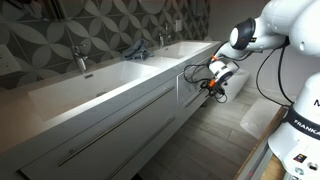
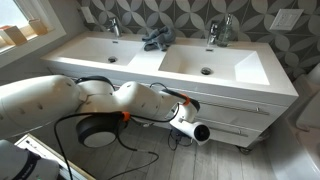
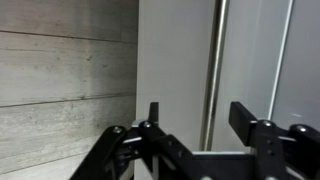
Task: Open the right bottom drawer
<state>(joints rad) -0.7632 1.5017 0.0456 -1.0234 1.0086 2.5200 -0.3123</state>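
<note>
The right bottom drawer (image 3: 175, 60) is a white glossy front that looks closed; it also shows in both exterior views (image 2: 245, 131) (image 1: 194, 103). In the wrist view the picture is turned, so its slim chrome bar handle (image 3: 212, 60) runs up and down. My gripper (image 3: 200, 118) is open, with its two black fingers on either side of that handle, close to the drawer front and not touching it. The gripper also shows in both exterior views (image 2: 192, 127) (image 1: 216, 80), low in front of the vanity. The drawer's inside is hidden.
The matching upper drawer front with its own chrome handle (image 3: 286, 60) lies beside it. Grey wood-look floor (image 3: 60, 80) is just below the drawer. The longer white drawers (image 1: 100, 135) belong to the wider unit. Two sinks with faucets and a dark cloth (image 2: 157, 40) sit on top.
</note>
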